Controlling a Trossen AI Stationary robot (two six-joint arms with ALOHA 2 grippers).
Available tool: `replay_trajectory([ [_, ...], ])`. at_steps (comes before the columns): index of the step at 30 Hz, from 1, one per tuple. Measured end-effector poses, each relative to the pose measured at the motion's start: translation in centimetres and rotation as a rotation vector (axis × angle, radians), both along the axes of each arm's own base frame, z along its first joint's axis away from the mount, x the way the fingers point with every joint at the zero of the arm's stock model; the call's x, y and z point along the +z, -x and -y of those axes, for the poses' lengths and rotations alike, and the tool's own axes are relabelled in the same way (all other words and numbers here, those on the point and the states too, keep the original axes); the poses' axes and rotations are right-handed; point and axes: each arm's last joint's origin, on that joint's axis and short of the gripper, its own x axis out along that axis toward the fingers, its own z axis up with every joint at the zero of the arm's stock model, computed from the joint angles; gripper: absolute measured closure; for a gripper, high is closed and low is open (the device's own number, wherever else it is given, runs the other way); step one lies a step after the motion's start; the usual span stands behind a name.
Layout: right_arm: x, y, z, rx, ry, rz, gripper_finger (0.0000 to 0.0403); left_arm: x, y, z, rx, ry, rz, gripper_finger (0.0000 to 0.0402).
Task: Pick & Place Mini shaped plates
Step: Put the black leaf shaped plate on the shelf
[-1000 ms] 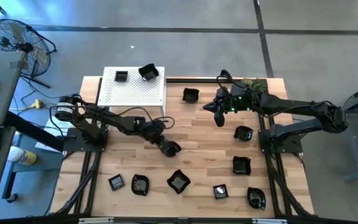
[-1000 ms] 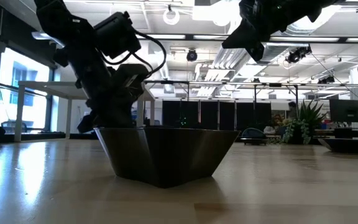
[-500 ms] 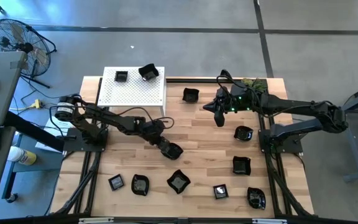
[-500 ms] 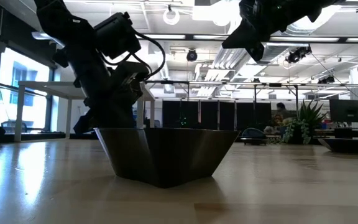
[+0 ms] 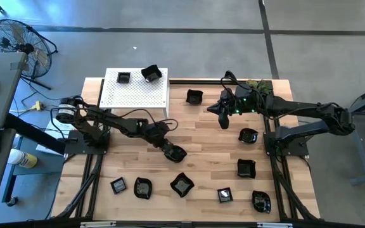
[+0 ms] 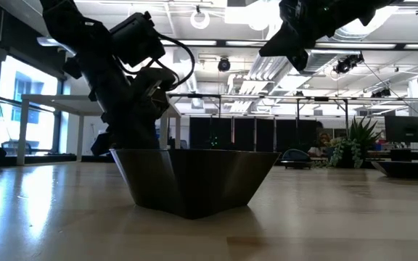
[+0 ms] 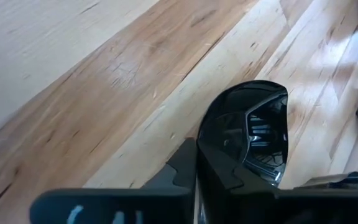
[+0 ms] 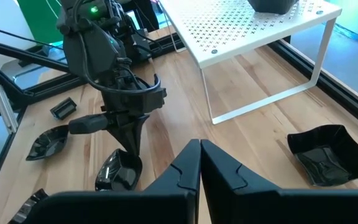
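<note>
We see the left gripper (image 5: 177, 152) pinching the rim of a square mini plate (image 7: 247, 134), glossy, rigid and likely slippery; the right gripper (image 5: 222, 120) hovers pressed together

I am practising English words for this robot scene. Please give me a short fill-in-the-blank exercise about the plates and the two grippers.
1. The white perforated stand carries ____ black mini plates.
2. The left gripper is shut on the rim of a ____ black plate near the table's middle.
3. The right gripper hangs above the table, holding ____.
4. The table top is made of ____.

Missing words: two; square; nothing; wood
</note>
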Motion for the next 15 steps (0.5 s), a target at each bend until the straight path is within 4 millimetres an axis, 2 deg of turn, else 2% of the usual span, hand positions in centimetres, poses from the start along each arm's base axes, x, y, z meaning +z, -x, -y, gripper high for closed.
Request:
replay_trajectory([
  [6,0.0,0.0,0.0,0.007,0.014,-0.002,0.0396,0.1,0.3,0.1,0.004,0.042,-0.025,0.0400],
  [11,0.0,0.0,0.0,0.007,0.015,-0.002,0.0396,1.8,0.6,0.2,0.029,0.117,0.020,0.0401],
  [15,0.0,0.0,0.0,0.007,0.015,-0.002,0.0396,4.0,1.4,0.2,0.089,0.178,0.073,0.0401],
])
